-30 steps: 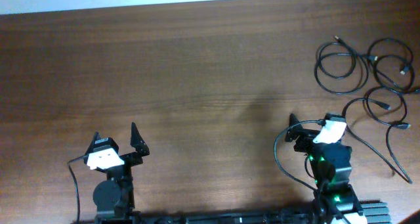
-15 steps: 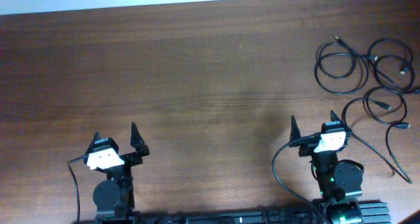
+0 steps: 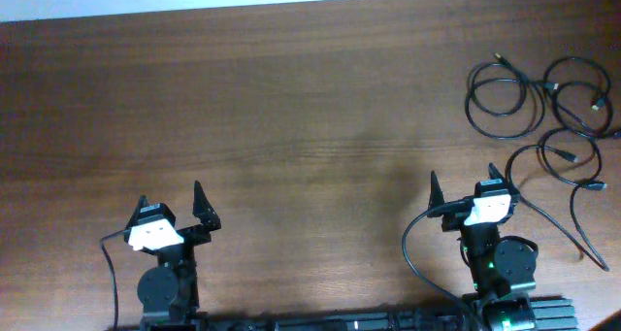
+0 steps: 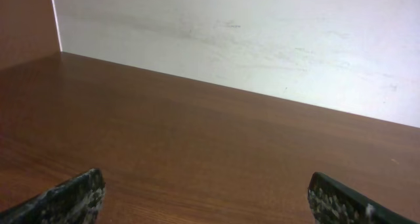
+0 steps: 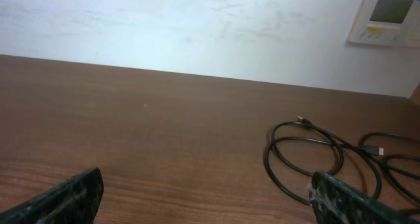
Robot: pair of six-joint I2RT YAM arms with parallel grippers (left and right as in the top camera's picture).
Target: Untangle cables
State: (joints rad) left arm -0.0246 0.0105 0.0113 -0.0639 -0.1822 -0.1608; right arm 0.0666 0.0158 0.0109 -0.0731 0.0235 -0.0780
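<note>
I am holding my left pincer wide apart over the table, near its front edge on the left side, with nothing between the jaws. I am holding my right pincer just as wide and just as empty near the same front edge, toward the right side.

The overhead camera is showing the cables lying in the table's far right corner: several thin black loops overlapping one another, with small plug ends poking out. One loose strand is trailing from them toward the front edge, passing just beside my right pincer without touching it.

My right wrist camera is catching only part of this. The cables are sitting to the right of the table's middle, beyond my right pincer, and running off the picture's right edge. This view is showing a pale wall behind the table's far edge and, alone among the views, a small wall panel on it.

My left wrist camera is showing my left pincer over bare brown wood, with the wall rising behind the table's far edge.
</note>
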